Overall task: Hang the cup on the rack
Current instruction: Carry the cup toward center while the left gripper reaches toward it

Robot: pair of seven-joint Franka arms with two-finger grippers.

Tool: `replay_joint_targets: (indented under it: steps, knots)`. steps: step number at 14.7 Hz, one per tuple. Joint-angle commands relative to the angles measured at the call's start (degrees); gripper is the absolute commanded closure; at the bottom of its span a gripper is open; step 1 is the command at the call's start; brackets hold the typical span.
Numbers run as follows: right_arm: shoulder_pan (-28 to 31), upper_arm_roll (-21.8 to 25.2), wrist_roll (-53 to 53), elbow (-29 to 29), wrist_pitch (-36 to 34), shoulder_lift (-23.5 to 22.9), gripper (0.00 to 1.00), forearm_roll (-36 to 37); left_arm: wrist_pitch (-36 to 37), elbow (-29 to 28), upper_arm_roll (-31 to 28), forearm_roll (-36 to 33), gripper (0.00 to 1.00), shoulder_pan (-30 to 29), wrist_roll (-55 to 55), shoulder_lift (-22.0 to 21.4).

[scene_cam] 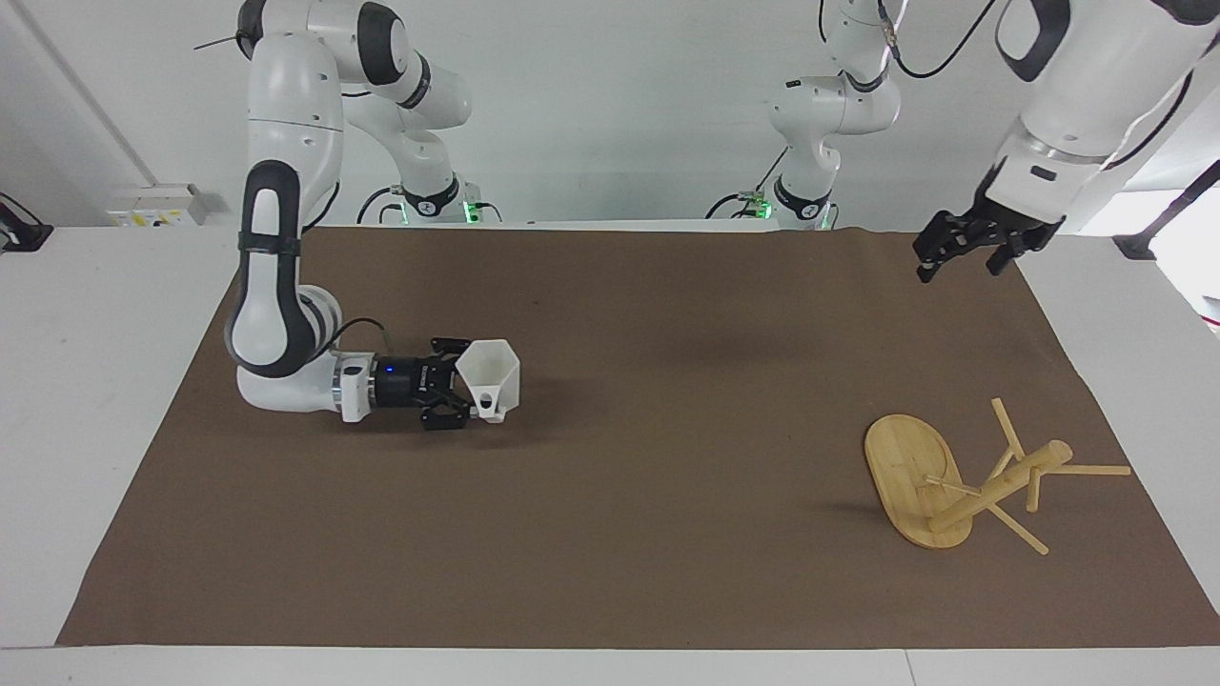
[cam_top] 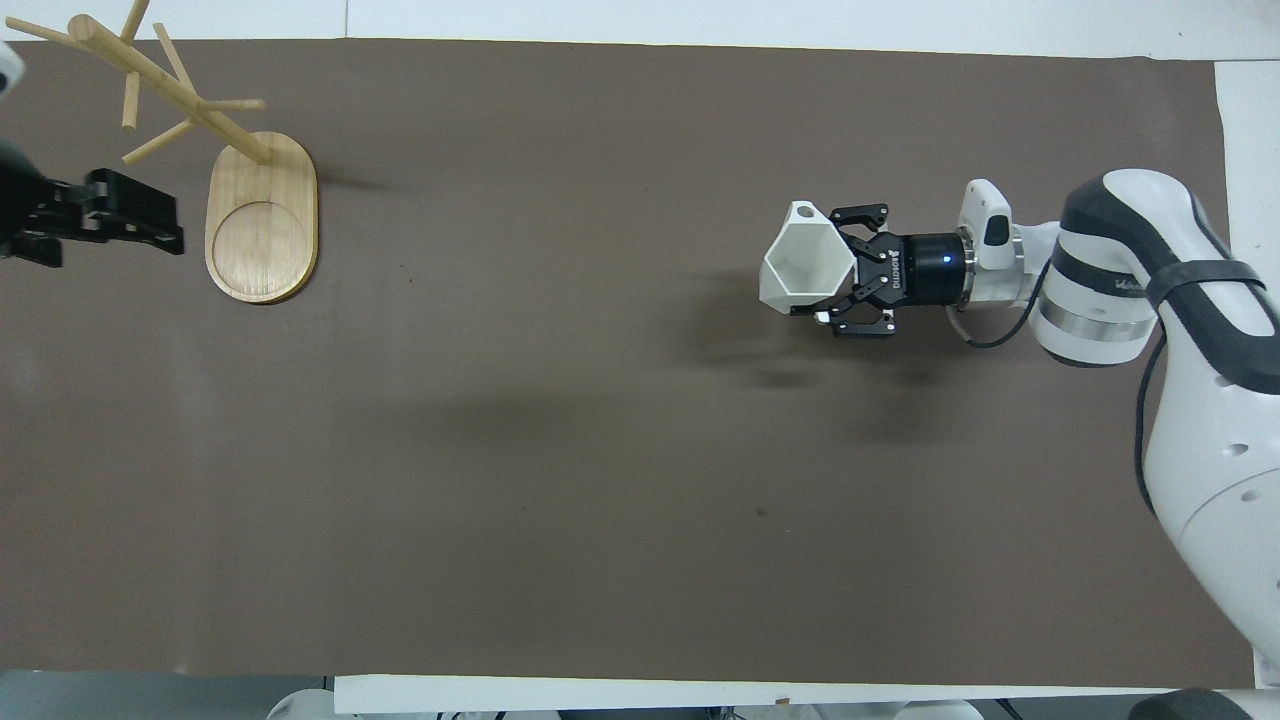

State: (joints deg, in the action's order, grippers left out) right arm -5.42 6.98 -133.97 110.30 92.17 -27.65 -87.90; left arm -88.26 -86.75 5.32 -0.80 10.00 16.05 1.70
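Overhead: faceted white cup.

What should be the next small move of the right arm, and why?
Probably carry the cup on toward the rack: the right gripper is shut on it, and the rack stands at the left arm's end of the table, its pegs bare.
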Motion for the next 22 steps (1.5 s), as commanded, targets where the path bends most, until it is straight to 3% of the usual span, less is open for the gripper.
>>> replay_joint_targets:
  steps: [1,7,10,15,20,22]
  knots:
    - [-4.93,0.23,5.81,1.58,6.59,4.61,0.89,-4.2,-2.79,-2.81,-0.66,-0.25,0.0,6.94,7.56,-1.79]
    - [-13.12,0.23,7.31,1.58,13.89,6.54,0.9,-11.07,-8.68,-1.84,-0.66,0.1,0.0,20.31,19.89,2.34]
    - [-16.2,0.23,10.03,1.76,20.31,9.19,0.9,-11.33,-8.68,2.54,-0.75,-0.08,0.0,24.45,23.75,7.95]
    - [-18.14,0.23,8.99,1.94,23.31,9.19,0.9,-14.06,-8.51,12.3,-1.01,-0.34,0.0,26.57,26.4,17.62]
    - [-18.14,0.14,6.7,2.29,23.14,9.19,0.9,-14.06,-8.77,15.03,-2.06,-0.16,0.0,26.22,26.31,19.65]
    - [-18.22,0.14,6.7,2.29,23.23,9.19,0.9,-14.14,-8.69,18.96,-2.42,-0.16,0.01,26.22,26.31,22.19]
